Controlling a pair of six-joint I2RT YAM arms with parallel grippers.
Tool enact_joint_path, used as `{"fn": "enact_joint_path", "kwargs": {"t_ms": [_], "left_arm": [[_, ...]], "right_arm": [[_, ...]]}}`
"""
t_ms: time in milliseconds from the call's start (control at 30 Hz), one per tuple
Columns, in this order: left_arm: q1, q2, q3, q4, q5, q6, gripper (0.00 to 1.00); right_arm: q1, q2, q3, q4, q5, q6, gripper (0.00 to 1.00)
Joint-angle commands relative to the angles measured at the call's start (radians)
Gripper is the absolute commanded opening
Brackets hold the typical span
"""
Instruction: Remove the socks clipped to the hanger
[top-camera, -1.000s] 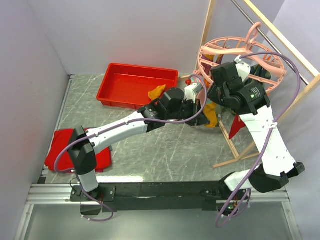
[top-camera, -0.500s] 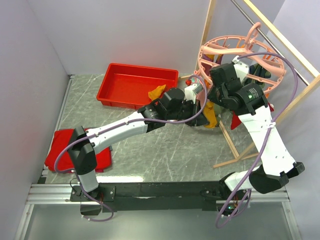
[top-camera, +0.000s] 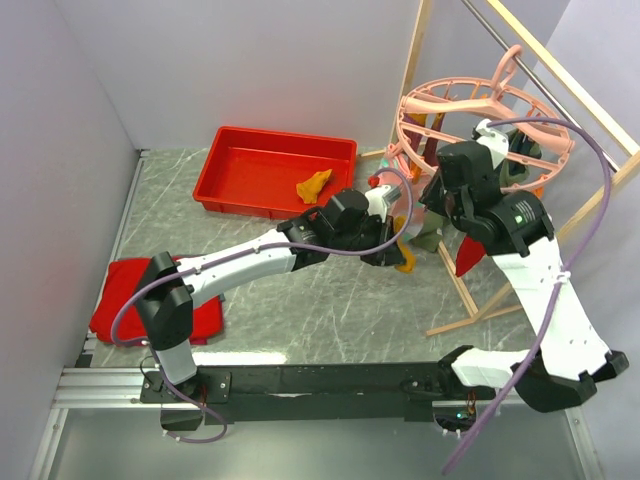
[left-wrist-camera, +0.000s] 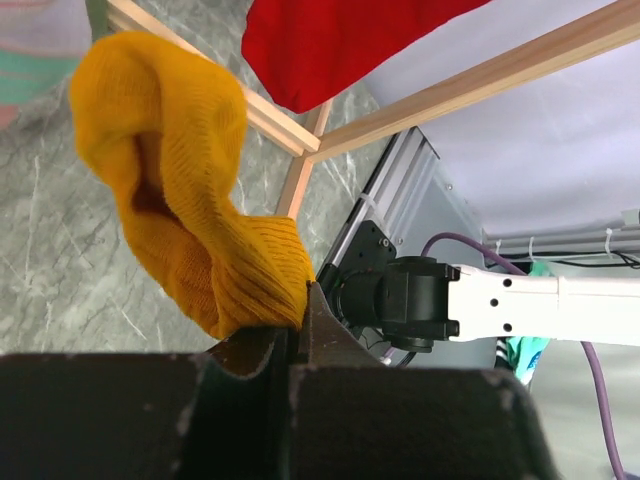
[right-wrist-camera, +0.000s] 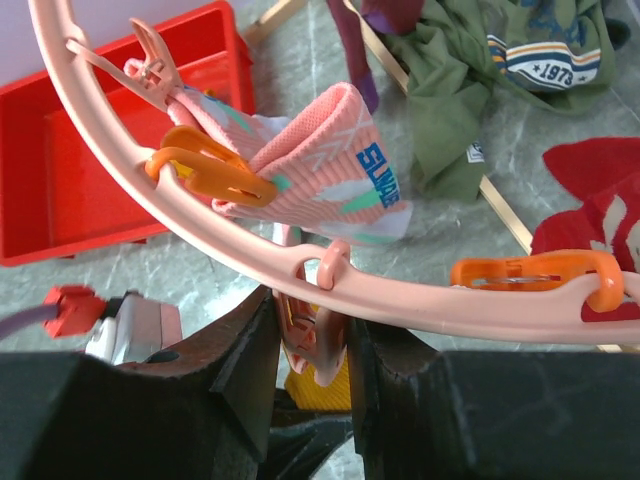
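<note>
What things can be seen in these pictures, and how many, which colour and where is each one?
hanger: one, pink ring, at the wooden rail, back right.
pink sock: one, mint patches, clipped to the ring.
orange clips: two seen, on the ring; one holds the pink sock, one looks empty.
loose mustard sock: one, in the red bin.
held mustard sock: one, in the left gripper.
red sock: one, below the ring.
olive fabric: count unclear, below the ring.
red cloth: one, near left of the table.
left gripper: black, shut on the held mustard sock.
right gripper: black, shut on a pink clip of the ring.
</note>
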Motion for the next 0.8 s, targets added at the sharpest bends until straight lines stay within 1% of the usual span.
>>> {"fn": "enact_joint_path", "kwargs": {"t_ms": [0, 133, 233, 267, 333, 367, 433, 467, 533, 600, 667, 767], "left_arm": [[-0.004, -0.071, -0.005, 0.009, -0.024, 0.015, 0.01], [0.041, -0.089, -0.025, 0.000, 0.006, -0.011, 0.01], [0.116, -0.101, -0.053, 0.003, 0.040, -0.060, 0.01], [0.159, -0.109, -0.082, 0.012, 0.048, -0.081, 0.01], [0.203, -0.132, -0.109, 0.036, 0.065, -0.096, 0.01], [0.249, -0.135, -0.128, 0.049, 0.068, -0.104, 0.01], [0.297, -0.129, -0.125, 0.044, 0.076, -0.103, 0.01], [0.344, -0.117, -0.102, 0.012, 0.074, -0.094, 0.02], [0.389, -0.067, -0.067, -0.017, 0.079, -0.081, 0.04], [0.456, -0.017, -0.010, -0.043, 0.108, -0.061, 0.06], [0.519, 0.070, 0.059, -0.066, 0.123, -0.055, 0.08], [0.584, 0.196, 0.157, -0.094, 0.155, -0.057, 0.11]], "right_arm": [[0.005, -0.039, -0.010, 0.082, -0.008, -0.041, 0.00], [0.004, -0.046, -0.007, 0.079, -0.036, -0.055, 0.00], [0.004, -0.065, -0.031, 0.085, -0.059, -0.061, 0.00], [0.004, -0.069, -0.040, 0.084, -0.063, -0.063, 0.00], [0.004, -0.081, -0.047, 0.084, -0.076, -0.068, 0.00], [0.004, -0.086, -0.054, 0.085, -0.077, -0.069, 0.00], [0.004, -0.098, -0.065, 0.093, -0.092, -0.075, 0.00], [0.005, -0.103, -0.068, 0.099, -0.097, -0.080, 0.00], [0.004, -0.114, -0.073, 0.102, -0.109, -0.083, 0.00], [0.004, -0.117, -0.074, 0.103, -0.120, -0.092, 0.00], [0.002, -0.120, -0.070, 0.100, -0.128, -0.100, 0.00], [-0.001, -0.118, -0.057, 0.090, -0.132, -0.103, 0.00]]}}
